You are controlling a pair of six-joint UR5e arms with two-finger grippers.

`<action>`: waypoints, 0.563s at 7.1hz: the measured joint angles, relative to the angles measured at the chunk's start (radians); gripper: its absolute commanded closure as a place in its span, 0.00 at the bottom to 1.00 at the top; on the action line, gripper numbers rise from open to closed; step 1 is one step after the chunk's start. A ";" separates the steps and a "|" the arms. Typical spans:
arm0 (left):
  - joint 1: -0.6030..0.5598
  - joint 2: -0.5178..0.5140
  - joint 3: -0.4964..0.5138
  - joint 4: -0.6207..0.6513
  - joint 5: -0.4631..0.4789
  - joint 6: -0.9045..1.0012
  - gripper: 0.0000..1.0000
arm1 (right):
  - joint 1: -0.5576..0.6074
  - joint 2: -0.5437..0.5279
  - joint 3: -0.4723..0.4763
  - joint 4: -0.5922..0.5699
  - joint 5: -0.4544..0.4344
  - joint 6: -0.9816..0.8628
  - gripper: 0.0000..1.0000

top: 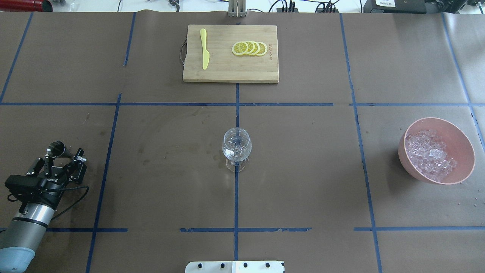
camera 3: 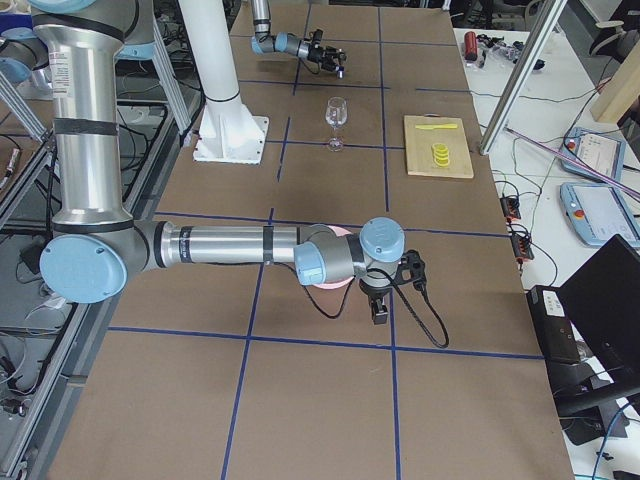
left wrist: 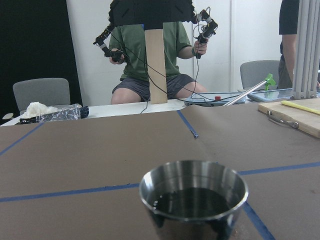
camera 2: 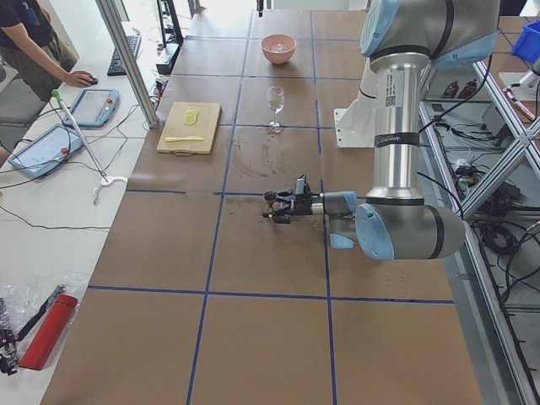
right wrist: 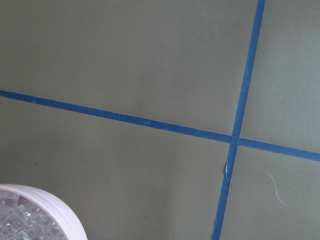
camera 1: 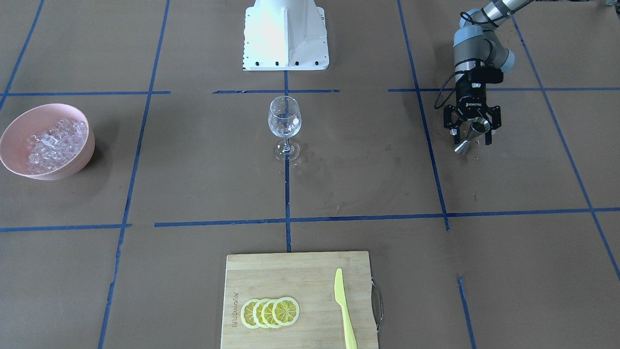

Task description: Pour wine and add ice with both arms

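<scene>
Positions are read on the overhead view as a clock, with the clear stemmed wine glass (top: 236,148) at dial centre on the brown paper-covered surface (top: 303,170) with its blue tape grid.

- 9 o'clock: the left gripper (camera 1: 471,134), black, marked "ROBOTIQ" in white. It lies low and level, released, with its fingers spread either side of a small stainless-steel double-cone jigger (top: 57,149) that stands upright.
- The wine (left wrist: 192,202) shows in the left wrist view as a dark, glinting pool inside the jigger cup. Whether the glass holds any cannot be told.
- 3 o'clock: a pink round bowl (top: 460,140) holds the ice (top: 430,153), a heap of small clear cubes.
- The right gripper (camera 3: 381,305) shows only in the right side view, near that bowl. It is released.
- 12 o'clock: a bamboo cutting board (top: 227,70) carries four overlapping yellow lemon slices (top: 250,48) and a yellow plastic knife (top: 205,49). The lettering on the board's edge is too small to read.
</scene>
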 measured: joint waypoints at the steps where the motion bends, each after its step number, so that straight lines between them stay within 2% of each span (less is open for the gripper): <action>1: 0.000 0.000 0.003 0.000 -0.001 0.000 0.54 | 0.000 0.000 0.000 0.000 0.000 0.000 0.00; 3: 0.000 -0.001 0.004 0.000 -0.003 0.000 0.63 | 0.000 0.000 0.000 0.000 0.000 0.001 0.00; 4: 0.000 -0.001 0.003 0.000 -0.005 0.000 0.76 | 0.000 0.000 -0.001 0.000 0.000 0.001 0.00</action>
